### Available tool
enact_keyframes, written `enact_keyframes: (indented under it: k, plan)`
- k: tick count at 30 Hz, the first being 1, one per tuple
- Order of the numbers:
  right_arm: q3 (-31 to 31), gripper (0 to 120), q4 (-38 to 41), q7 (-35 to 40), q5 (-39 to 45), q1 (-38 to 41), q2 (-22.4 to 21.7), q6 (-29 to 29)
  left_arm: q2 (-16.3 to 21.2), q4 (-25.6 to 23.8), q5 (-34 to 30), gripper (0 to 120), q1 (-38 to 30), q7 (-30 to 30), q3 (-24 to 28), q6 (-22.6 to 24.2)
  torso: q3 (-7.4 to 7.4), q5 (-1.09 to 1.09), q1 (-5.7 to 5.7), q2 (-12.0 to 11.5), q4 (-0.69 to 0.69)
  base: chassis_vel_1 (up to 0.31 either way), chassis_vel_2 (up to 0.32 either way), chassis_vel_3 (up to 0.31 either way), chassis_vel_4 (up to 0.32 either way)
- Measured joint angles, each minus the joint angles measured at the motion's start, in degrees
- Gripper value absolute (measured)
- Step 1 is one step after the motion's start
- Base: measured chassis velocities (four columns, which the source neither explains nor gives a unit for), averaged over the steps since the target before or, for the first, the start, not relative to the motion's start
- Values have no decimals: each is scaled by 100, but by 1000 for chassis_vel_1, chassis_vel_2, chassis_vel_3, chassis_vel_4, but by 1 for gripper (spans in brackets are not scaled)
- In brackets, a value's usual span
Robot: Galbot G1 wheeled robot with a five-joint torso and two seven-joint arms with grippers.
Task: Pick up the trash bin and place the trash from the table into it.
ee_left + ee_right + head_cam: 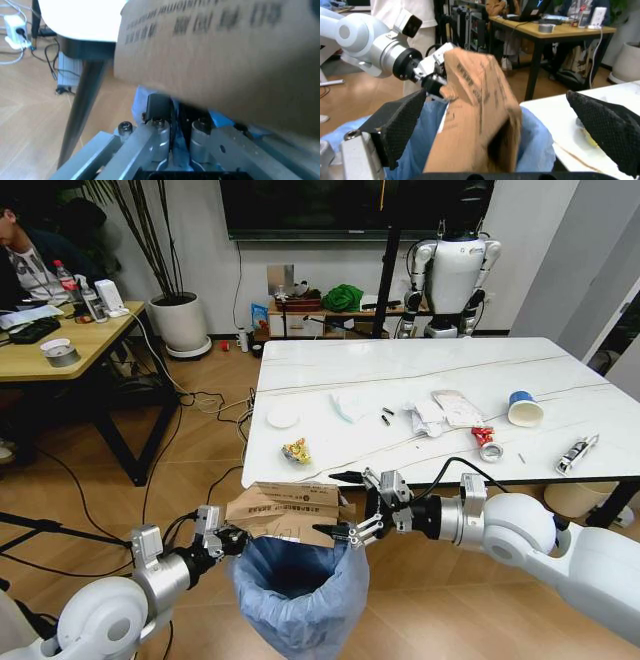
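Cardboard point(285, 513) x1 over 1 trash bin point(300, 595), left end effector point(228, 540) gripping rim.

You have one trash bin point(300, 595) with a light-blue bag, and one flattened brown cardboard piece point(285, 510) at its mouth. Two grippers count in: the left gripper point(228, 540) and the right gripper point(345, 505).

On the one marble table point(400, 365) you can count one yellow snack wrapper point(296, 451), one blue-white paper cup point(524, 409), one small tape roll point(490, 451), one silver tube point(577, 453), one round white disc point(283, 416) and roughly three crumpled white papers and wrappers point(432, 413).
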Motion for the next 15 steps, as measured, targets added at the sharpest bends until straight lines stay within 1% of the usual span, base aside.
enact_keyframes:
  k: [1,3,4,6,10,15]
  plan:
    - [34,100,-16,15,25,0,19,1,-22,4,-137,0,-99,-31,-68,0,-1,-1,0,0,-1,0,0,0,0]
    - [39,100,-18,18,30,1,21,1,-24,4,-172,0,-123,-41,-89,0,-1,0,0,0,-1,0,0,0,0]
    - [66,100,-32,39,57,3,35,1,4,-7,-291,0,-163,-59,-174,2,-1,-1,0,0,-4,0,0,0,0]
    - [90,100,-60,60,71,6,78,2,71,-61,-316,0,-53,-60,-256,9,0,1,0,0,-5,0,0,0,0]
    - [129,100,-110,99,97,1,150,5,11,-122,-100,0,278,-49,-292,15,0,0,0,0,0,0,0,0,0]
    - [235,100,-182,124,147,12,241,11,-69,-176,122,0,551,-31,-303,18,-1,-1,0,0,-3,0,0,0,0]
